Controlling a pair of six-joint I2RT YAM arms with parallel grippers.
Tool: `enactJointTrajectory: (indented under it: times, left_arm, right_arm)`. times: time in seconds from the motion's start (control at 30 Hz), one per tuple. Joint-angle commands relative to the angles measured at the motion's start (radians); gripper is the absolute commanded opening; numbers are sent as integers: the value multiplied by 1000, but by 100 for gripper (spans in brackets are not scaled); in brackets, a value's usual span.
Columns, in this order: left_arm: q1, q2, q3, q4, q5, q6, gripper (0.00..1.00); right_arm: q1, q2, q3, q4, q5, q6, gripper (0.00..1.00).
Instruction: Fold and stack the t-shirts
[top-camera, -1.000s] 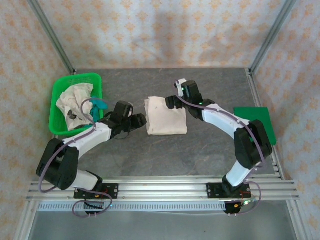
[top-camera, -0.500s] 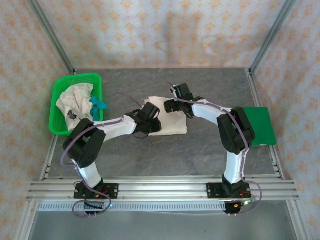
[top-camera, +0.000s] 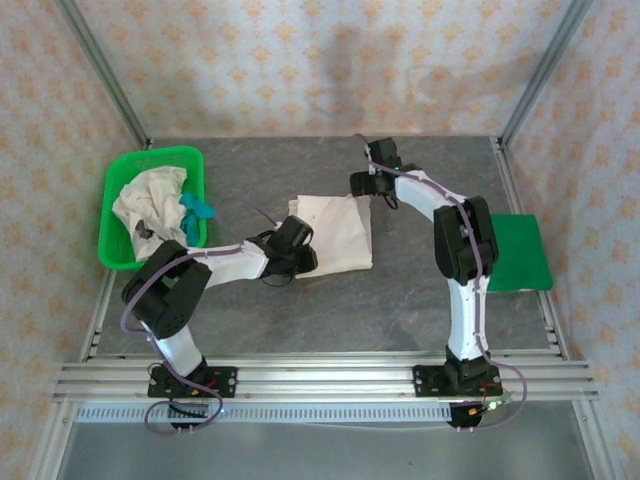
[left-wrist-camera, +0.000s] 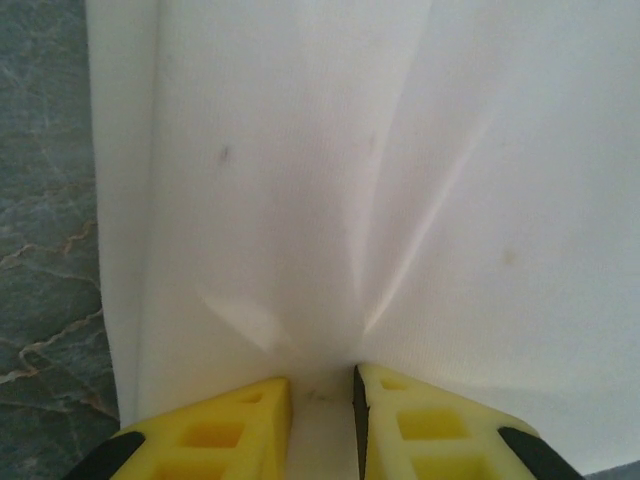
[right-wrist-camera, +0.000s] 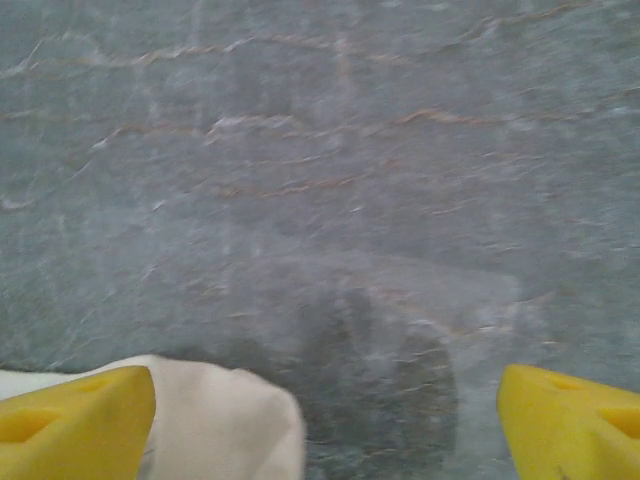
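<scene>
Where the overhead camera looks down on the grey marbled stone-look table (top-camera: 400, 300), the entries run as follows. Item: one folded cream cotton t-shirt (top-camera: 335, 232), lying flat as a rough rectangle near the table's middle. Item: one green plastic basket (top-camera: 155, 153) at the left edge, holding a crumpled heap of cream shirts (top-camera: 145, 200) with a teal shirt (top-camera: 197, 208) bunched at its inner side. Item: one flat green mat (top-camera: 515, 250) at the right edge. On the folded cream cotton t-shirt's near left corner sits the left gripper (top-camera: 292, 255); at its far right corner hangs the right gripper (top-camera: 368, 185). Left wrist camera: the yellow fingers (left-wrist-camera: 230, 425) are drawn almost together, leaving a narrow slot, and the white cloth shows there, not yet pinched, with creases fanning away from the slot; a strip of table runs along one side. Right wrist camera: the yellow fingers (right-wrist-camera: 75, 415) stand wide apart with table between them, and a rounded cream corner of cloth reaches into the gap just beside one finger (whether it touches cannot be told). Status, by judgement: one shirt is folded and looks to be undergoing straightening or shifting. The heap and the teal shirt in the basket are not yet folded and no stack is begun, so most of the task remains.
</scene>
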Motion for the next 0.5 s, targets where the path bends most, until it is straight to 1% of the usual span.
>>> enactJointTrajectory:
  times: [0.0, 0.17, 0.23, 0.27, 0.3, 0.37, 0.43, 0.47]
  left_arm:
    - [0, -19, -13, -54, -20, -2, 28]
    - [0, -68, 16, -55, -17, 10, 40]
    - [-1, -95, 38, -68, -32, 18, 44]
    - [0, -106, 57, -81, -45, 28, 48]
    - [1, -114, 80, -99, -61, 39, 51]
    - [3, -108, 136, -141, -95, 65, 53]
    - [16, -77, 200, -176, -113, 88, 53]
    - [29, -55, 230, -187, -116, 94, 52]
  right_arm:
    - [6, -92, -3, -64, 2, 10, 89]
    - [14, -249, -179, 25, -114, 110, 89]
    - [25, -286, -250, 67, -150, 160, 87]
    - [30, -295, -282, 82, -171, 185, 86]
    - [37, -300, -302, 89, -191, 215, 83]
    - [46, -292, -319, 82, -231, 258, 79]
    - [53, -277, -331, 83, -257, 287, 70]
    - [58, -266, -334, 83, -262, 298, 63]
